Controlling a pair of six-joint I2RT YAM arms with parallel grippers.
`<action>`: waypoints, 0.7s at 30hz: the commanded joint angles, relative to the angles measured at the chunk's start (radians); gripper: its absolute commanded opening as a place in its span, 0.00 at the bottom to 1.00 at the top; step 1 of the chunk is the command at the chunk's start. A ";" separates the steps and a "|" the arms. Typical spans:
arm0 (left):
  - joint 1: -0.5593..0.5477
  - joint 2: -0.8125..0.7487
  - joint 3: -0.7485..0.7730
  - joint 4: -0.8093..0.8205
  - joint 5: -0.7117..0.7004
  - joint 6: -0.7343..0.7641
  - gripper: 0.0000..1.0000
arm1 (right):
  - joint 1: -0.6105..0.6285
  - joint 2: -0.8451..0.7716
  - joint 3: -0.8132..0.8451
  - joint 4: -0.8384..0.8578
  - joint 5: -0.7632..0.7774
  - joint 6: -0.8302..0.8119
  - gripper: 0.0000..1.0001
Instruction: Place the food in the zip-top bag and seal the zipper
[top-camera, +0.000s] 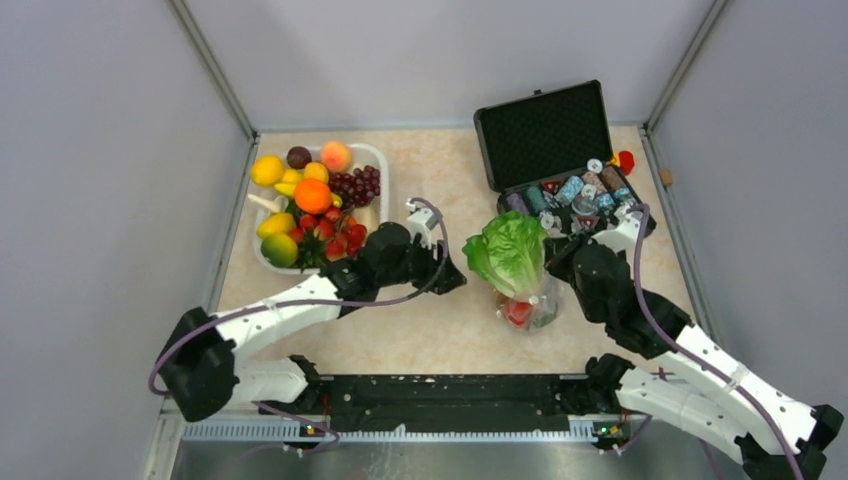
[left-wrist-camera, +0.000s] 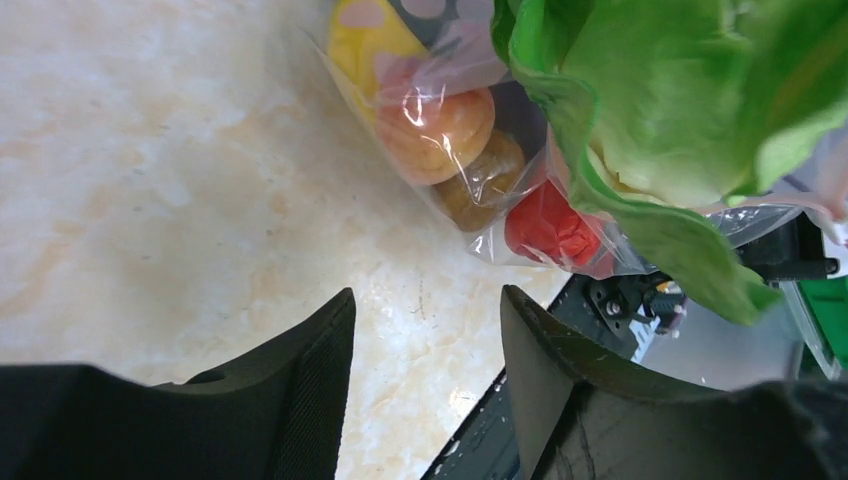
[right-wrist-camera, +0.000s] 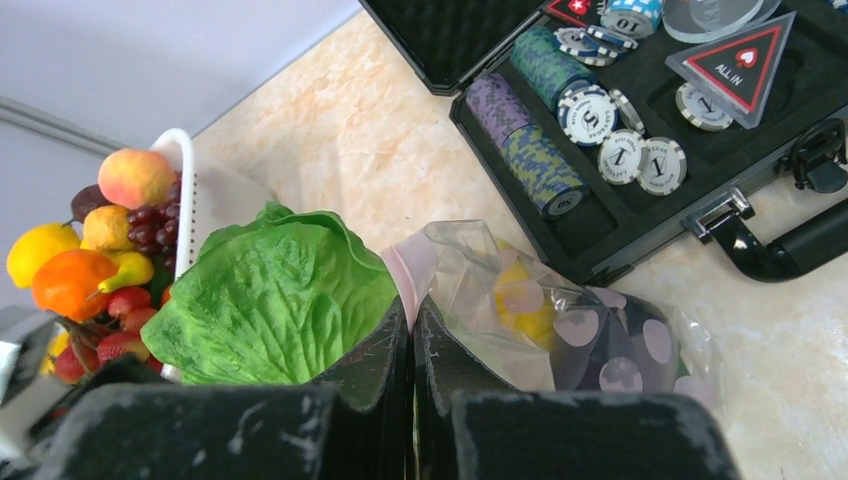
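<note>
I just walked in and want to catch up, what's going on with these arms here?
The right gripper is shut on the zip-top bag near its pink zipper. A yellow fruit and a peach are inside, and the lettuce sticks out of the mouth. The left gripper is open and empty beside it. Nothing is sealed yet.
</note>
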 joint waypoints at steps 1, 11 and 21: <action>-0.038 0.116 0.070 0.198 0.109 -0.042 0.60 | -0.013 -0.049 -0.013 0.035 -0.016 0.018 0.00; -0.049 0.316 0.233 0.439 0.200 -0.059 0.64 | -0.013 -0.130 0.000 -0.040 -0.114 -0.055 0.03; -0.068 0.460 0.332 0.462 0.347 -0.045 0.63 | -0.013 0.003 0.095 -0.208 -0.125 -0.056 0.10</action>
